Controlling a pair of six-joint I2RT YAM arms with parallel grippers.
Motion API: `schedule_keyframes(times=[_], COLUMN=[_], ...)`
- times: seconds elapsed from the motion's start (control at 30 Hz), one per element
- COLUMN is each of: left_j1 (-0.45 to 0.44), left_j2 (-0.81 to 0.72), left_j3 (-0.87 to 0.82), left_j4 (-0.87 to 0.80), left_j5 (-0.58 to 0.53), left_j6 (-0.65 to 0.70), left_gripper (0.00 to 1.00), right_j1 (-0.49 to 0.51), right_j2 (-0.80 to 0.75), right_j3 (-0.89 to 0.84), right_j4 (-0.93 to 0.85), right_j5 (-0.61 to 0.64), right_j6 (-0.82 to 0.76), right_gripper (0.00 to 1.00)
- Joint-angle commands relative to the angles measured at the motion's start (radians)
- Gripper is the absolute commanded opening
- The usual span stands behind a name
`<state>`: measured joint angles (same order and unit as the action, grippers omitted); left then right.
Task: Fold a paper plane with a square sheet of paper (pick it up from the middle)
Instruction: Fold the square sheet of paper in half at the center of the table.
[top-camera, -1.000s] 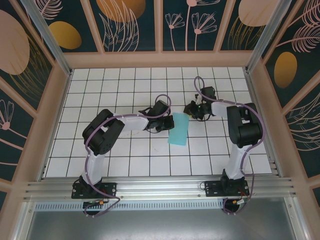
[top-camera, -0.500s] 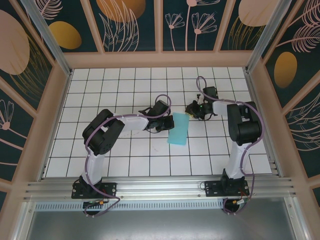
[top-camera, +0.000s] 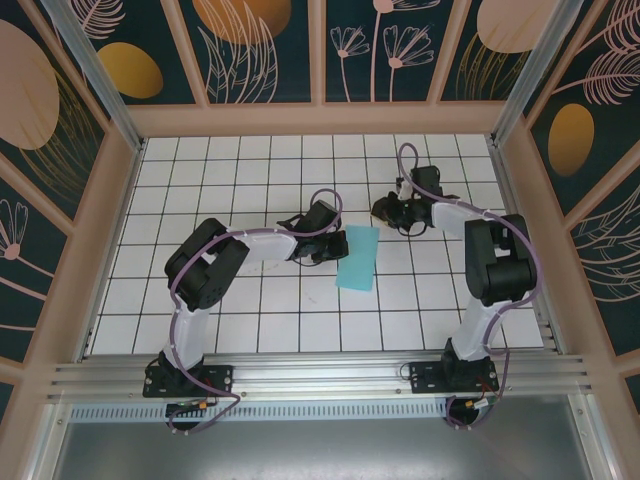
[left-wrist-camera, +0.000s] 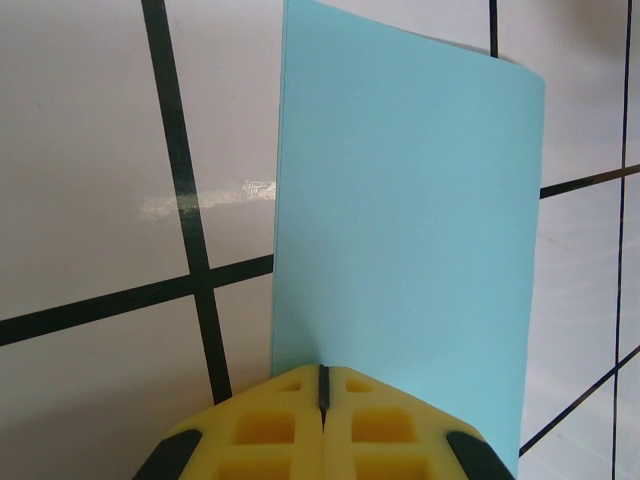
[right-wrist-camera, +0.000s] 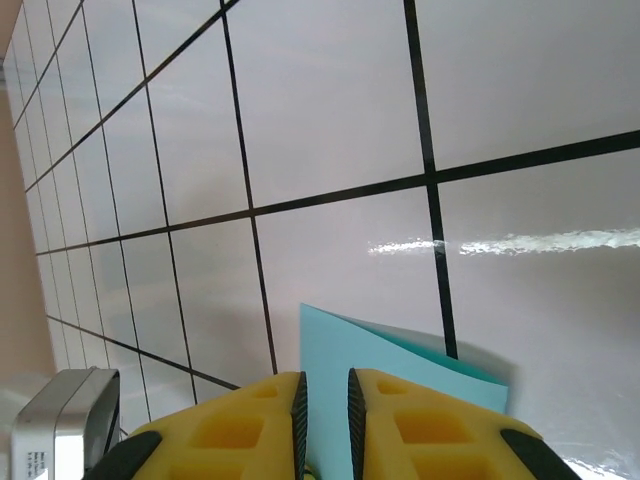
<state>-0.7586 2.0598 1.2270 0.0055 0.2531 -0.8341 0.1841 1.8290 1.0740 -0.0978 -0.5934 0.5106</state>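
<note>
Asker: What has changed, going from left to right?

Describer: On the left, nothing. Our left gripper (top-camera: 327, 246) has kept its yellow fingers pressed together on the left edge of the thin light cyan sheet of paper (top-camera: 357, 258). The sheet lies where it was, a narrow rectangle near the middle of the white tiled table with black grid lines (top-camera: 250, 180). On the right, the right arm has swung its elbow outward, and our right gripper (top-camera: 388, 214) has drawn back a little from the sheet's far right corner.

Asker: Is the right one holding the sheet?

Describer: No. Its fingers stand nearly together with a thin slit between them. In the wrist view the corner shows just past them, two layers deep, but no paper is gripped in the slit.

Asker: What does that mean for the task?

Describer: We judge that the first half fold is made and the right arm is repositioning while the left anchors the sheet. There is no pointed nose yet, so most folds remain.

Asker: And containers?

Describer: We see none to describe. The sheet lies directly on the tiles.
</note>
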Motion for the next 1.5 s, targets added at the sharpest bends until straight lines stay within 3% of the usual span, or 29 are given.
schedule_keyframes(times=[0.0,0.17,0.3,0.43,0.6,0.73,1.13,1.2,1.47], left_j1=[-0.005,-0.005,-0.005,-0.005,-0.005,-0.005,-0.005,-0.005,-0.005], left_j2=[0.023,0.019,0.021,0.022,0.017,0.014,0.013,0.013,0.008], left_j3=[-0.025,-0.024,-0.023,-0.021,-0.026,-0.018,-0.017,-0.017,-0.021], left_j4=[-0.073,-0.073,-0.073,-0.069,-0.065,-0.069,-0.074,-0.073,-0.075], left_j5=[-0.021,-0.023,-0.022,-0.015,-0.016,-0.018,-0.024,-0.024,-0.026], left_j6=[0.015,0.013,0.012,0.009,0.003,0.003,0.001,0.0,0.0], left_gripper=[0.0,0.0,0.0,0.0,0.0,0.0,0.0,0.0,0.0], right_j1=[0.014,0.023,0.026,0.025,0.036,0.041,0.096,0.098,0.103], right_j2=[0.025,0.058,0.115,0.114,-0.008,-0.08,-0.045,-0.038,-0.211], right_j3=[-0.056,-0.077,-0.042,-0.05,-0.044,-0.134,-0.274,-0.272,-0.292], right_j4=[0.032,0.032,-0.065,-0.025,-0.042,0.021,0.054,0.053,-0.006], right_j5=[-0.07,-0.06,0.096,0.04,-0.042,-0.104,-0.007,-0.037,-0.088], right_j6=[0.005,-0.007,-0.028,-0.024,-0.048,0.005,0.023,-0.001,-0.039], right_gripper=[0.23,0.23,0.23,0.24,0.26,0.26,0.2,0.21,0.23])
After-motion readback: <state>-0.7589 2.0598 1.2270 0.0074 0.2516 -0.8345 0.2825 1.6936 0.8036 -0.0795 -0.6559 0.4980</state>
